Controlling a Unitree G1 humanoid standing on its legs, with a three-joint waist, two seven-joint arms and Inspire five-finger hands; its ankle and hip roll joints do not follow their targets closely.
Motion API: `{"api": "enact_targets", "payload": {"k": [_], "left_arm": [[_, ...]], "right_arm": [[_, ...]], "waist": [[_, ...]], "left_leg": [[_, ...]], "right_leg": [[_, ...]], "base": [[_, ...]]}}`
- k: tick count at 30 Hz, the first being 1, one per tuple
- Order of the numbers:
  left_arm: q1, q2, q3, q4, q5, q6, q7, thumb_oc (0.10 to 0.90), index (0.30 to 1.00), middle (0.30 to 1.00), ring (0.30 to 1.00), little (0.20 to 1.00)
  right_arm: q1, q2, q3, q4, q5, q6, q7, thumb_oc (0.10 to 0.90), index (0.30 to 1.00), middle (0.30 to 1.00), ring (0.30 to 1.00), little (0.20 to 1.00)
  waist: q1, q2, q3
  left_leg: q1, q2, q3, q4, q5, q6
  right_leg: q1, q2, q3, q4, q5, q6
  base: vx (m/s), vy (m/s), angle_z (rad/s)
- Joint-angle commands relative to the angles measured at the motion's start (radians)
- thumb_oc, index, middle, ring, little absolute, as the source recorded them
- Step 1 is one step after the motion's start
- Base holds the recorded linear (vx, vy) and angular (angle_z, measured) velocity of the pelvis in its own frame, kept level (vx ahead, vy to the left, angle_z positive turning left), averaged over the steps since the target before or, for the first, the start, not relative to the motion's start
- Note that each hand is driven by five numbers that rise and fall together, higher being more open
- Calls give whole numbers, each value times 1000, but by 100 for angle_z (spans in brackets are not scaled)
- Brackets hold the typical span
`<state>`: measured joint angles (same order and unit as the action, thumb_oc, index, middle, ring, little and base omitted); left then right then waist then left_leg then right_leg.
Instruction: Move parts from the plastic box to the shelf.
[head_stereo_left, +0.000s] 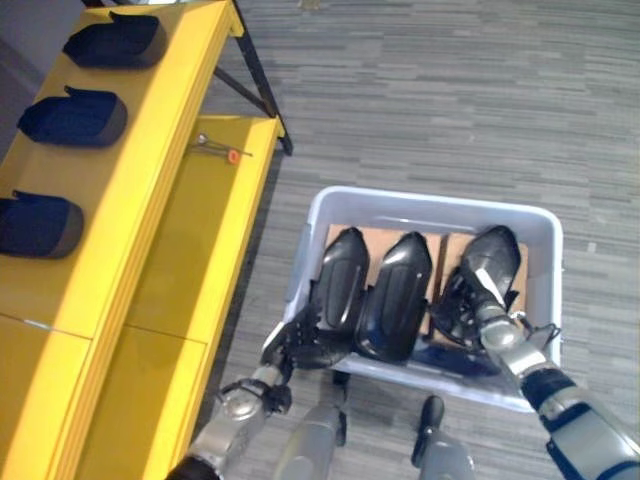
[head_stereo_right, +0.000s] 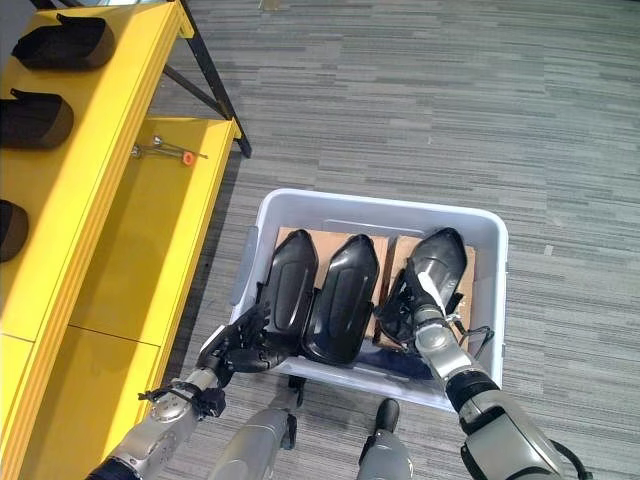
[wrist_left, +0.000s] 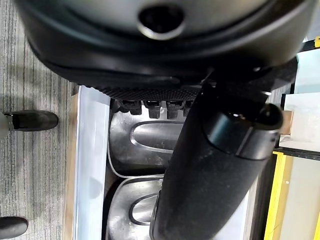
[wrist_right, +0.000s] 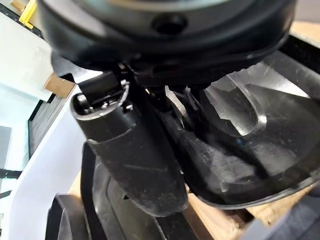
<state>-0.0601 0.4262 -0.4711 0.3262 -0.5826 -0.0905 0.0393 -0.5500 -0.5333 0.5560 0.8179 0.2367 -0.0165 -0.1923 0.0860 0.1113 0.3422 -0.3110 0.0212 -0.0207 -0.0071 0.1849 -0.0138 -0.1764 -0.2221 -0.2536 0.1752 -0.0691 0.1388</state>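
3 black parts stand in the plastic box (head_stereo_left: 540, 225) beside the yellow shelf (head_stereo_left: 150, 190). Left hand (head_stereo_right: 236, 345) is open beside left part (head_stereo_right: 287, 285) at the box's near-left wall. Right hand (head_stereo_right: 425, 300) clasps right part (head_stereo_right: 440, 262). Middle part (head_stereo_right: 343, 295) touches left part.

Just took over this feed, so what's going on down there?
The robot stands over the plastic box on the floor, which holds three black parts side by side. Its left hand is at the leftmost part, and its right hand has fingers curled round the rightmost part. The middle part is untouched. Three more parts already sit on the yellow shelf.
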Motion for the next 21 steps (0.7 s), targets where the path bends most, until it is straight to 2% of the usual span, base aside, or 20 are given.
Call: {"api": "enact_targets", "payload": {"k": [1, 7, 13, 21], "left_arm": [[-28, 43, 20, -79, 8, -87, 9, 900, 1000, 1000, 1000, 1000], [-11, 46, 49, -83, 20, -82, 9, 900, 1000, 1000, 1000, 1000], [0, 43, 78, -90, 29, -76, 11, 900, 1000, 1000, 1000, 1000], [7, 37, 102, -91, 40, -75, 11, 900, 1000, 1000, 1000, 1000]], "right_arm": [[-87, 71, 63, -183, -28, -104, 107, 900, 1000, 1000, 1000, 1000], [-24, -21, 12, -370, -67, -111, 103, 900, 1000, 1000, 1000, 1000], [57, -127, -153, -528, -108, -134, 48, 900, 1000, 1000, 1000, 1000], [76, -185, -274, -611, -232, -138, -37, 900, 1000, 1000, 1000, 1000]], "waist": [[46, -68, 1], [26, -85, 0], [-2, -103, 3], [-10, -104, 4]], "left_leg": [[1, 48, 18, 129, -138, -20], [1, 54, 21, 133, -141, -21], [1, 63, 30, 135, -146, -20], [0, 66, 34, 137, -149, -20]], "right_leg": [[-44, -108, 22, -14, 120, 15], [-50, -106, 26, -7, 117, 16], [-63, -101, 38, -2, 120, 20], [-69, -97, 44, 3, 116, 19]], "base": [[-6, -2, -5], [-1, -3, -2], [5, -5, -3], [2, -3, -1]]}}
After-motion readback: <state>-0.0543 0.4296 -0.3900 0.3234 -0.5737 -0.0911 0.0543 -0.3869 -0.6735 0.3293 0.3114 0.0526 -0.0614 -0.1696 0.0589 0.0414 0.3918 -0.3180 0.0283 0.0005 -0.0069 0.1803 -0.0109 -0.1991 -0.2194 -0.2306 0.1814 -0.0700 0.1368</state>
